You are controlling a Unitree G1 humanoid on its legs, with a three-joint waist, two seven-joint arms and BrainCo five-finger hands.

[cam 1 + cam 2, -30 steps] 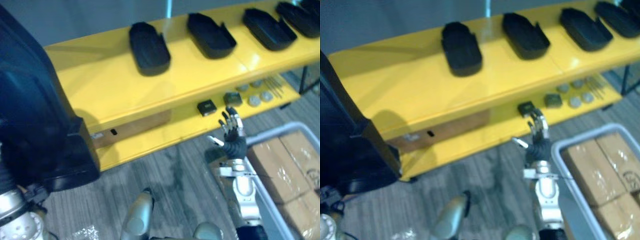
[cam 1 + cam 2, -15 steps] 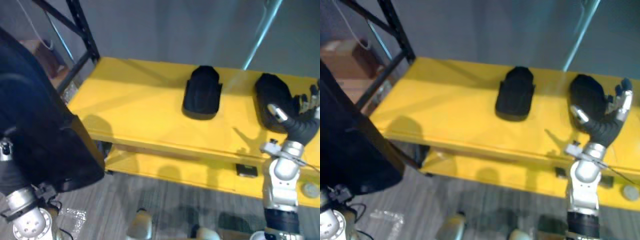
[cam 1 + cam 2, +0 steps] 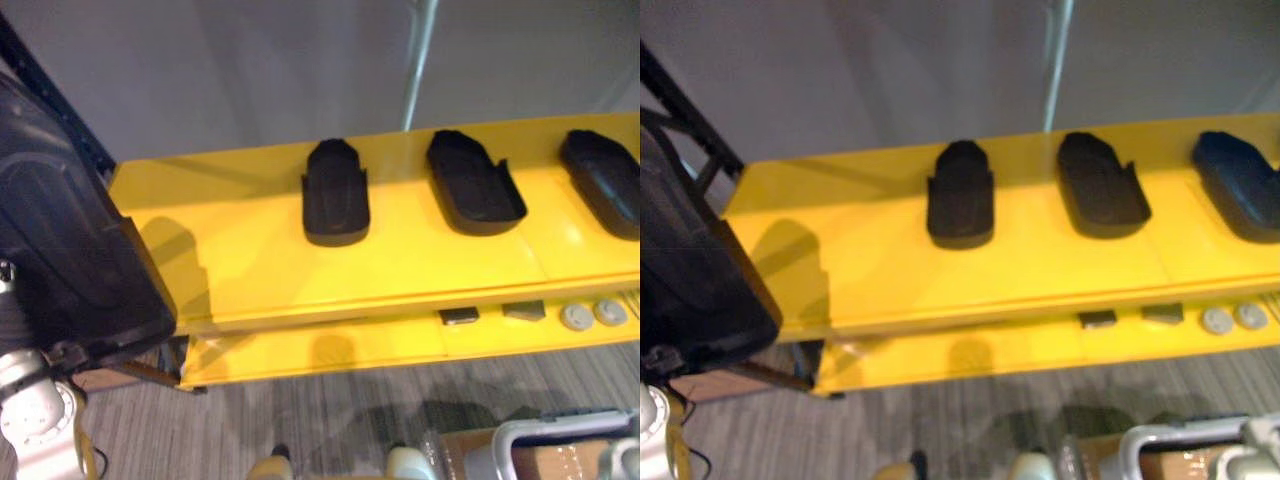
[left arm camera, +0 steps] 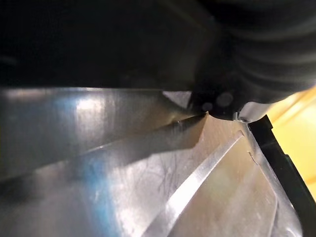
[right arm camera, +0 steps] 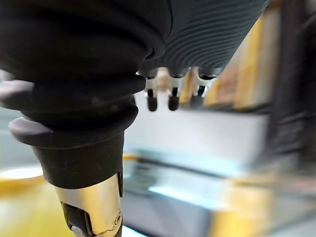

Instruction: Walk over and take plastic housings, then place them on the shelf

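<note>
A large black plastic housing (image 3: 70, 230) is up close at the robot's left, above the left arm's silver wrist; in the eye views it covers the left end of the yellow shelf (image 3: 250, 260), but whether it touches the shelf cannot be told; the left hand (image 4: 266, 49) shows its dark ribbed cover in its own wrist view, with a black mass against it that is probably this same housing; its fingers are hidden, so I cannot tell how they are set

Three more black housings lie in a row on the shelf's top board, well apart from each other: the left housing (image 3: 335, 192) near the middle of the board, the middle housing (image 3: 474, 182) to its right with its hollow side up, and the right housing (image 3: 605, 182) cut off by the edge of the view; the part of the board between the carried housing and the left housing is bare yellow

On the lower board (image 3: 330, 355) sit two small dark blocks (image 3: 459, 316), near each other, and two grey discs (image 3: 575, 316) just beside one another further right

The right hand (image 5: 197, 34) shows in its wrist view, its fingers (image 5: 171, 96) reaching out in a loose row, uncurled and holding nothing

A grey bin (image 3: 540, 430) stands on the floor at the robot's lower right with a brown box (image 3: 560, 462) inside
</note>
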